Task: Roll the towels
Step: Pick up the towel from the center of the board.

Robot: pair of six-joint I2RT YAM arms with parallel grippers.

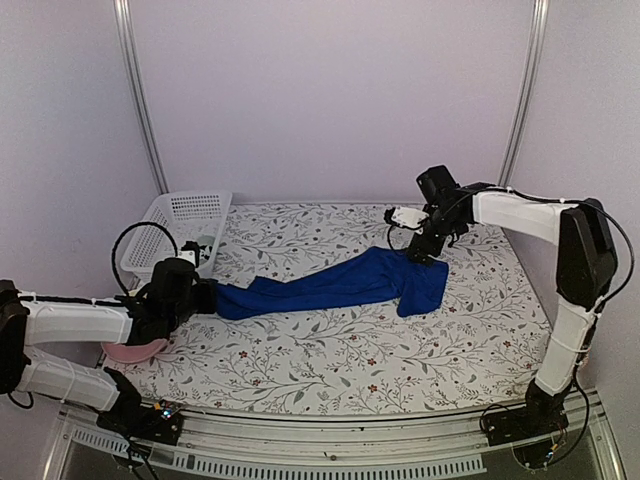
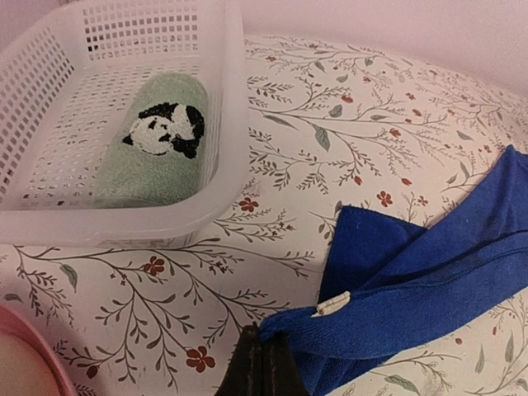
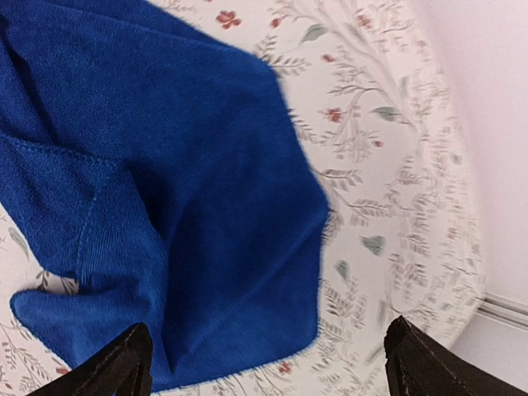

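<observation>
Left end effector (image 2: 264, 367) clamps blue towel (image 1: 330, 285); right end effector (image 3: 268, 363) apart above it.

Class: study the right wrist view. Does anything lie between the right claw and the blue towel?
Nothing visible does. The right claw stands open just above the blue towel at its right-hand end, with only the floral tablecloth around it. The left claw is shut on the towel's other end, near the white basket.

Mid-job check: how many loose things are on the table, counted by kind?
Towels: 2, the blue towel and the green towel
Baskets: 1, the white basket holding the green towel
Pink items: 1, the pink item by the left arm
Total: 4
</observation>
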